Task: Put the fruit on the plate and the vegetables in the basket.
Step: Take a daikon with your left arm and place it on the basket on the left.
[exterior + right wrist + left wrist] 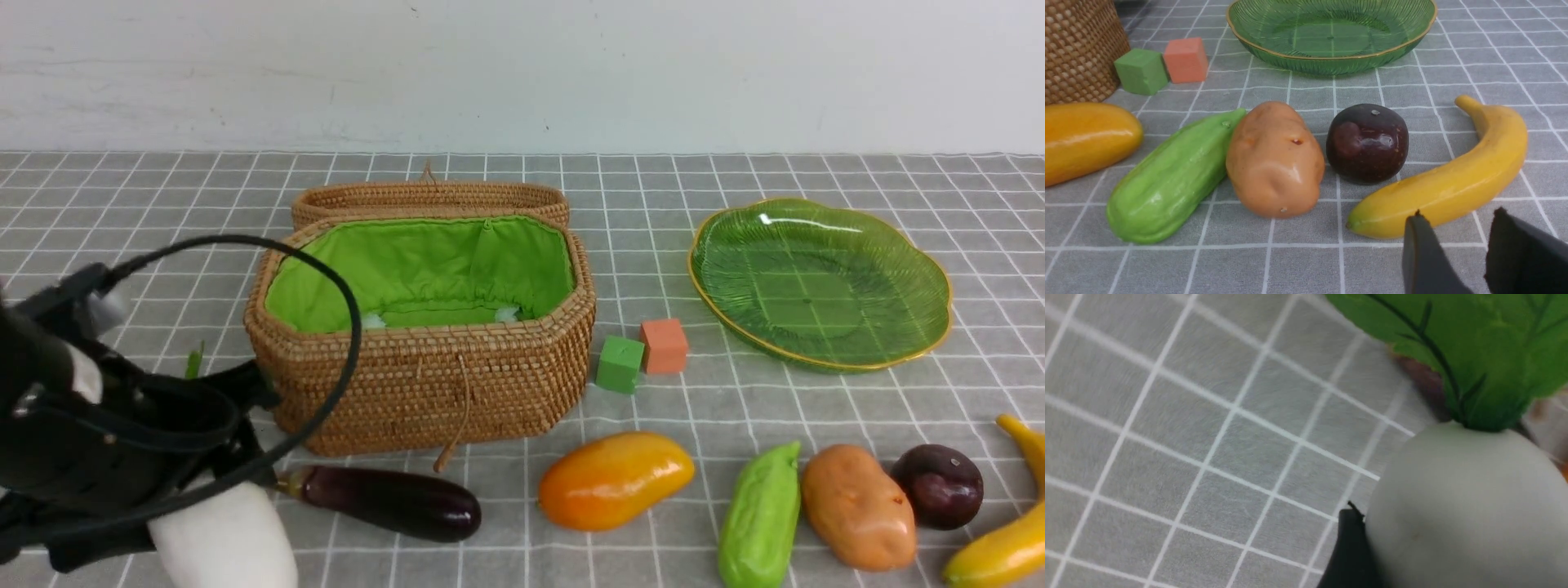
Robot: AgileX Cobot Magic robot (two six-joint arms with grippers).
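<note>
My left gripper (233, 469) is at the front left, shut on the white radish (224, 535). In the left wrist view one black finger (1349, 547) presses the radish (1461, 514) under its green leaves (1478, 347). The open basket (420, 384) stands just right of it, with the eggplant (392, 500) in front. Mango (616, 478), gourd (761, 514), potato (857, 506), purple fruit (939, 484) and banana (1008, 531) lie along the front right. The plate (820, 282) holds nothing. My right gripper (1457, 214) is open, just short of the banana (1453, 183).
A green cube (620, 363) and an orange cube (664, 345) sit between basket and plate. The basket lid (429, 196) lies open behind it. Small white bits (373, 320) show on the green lining. A black cable (343, 327) loops from my left arm across the basket front.
</note>
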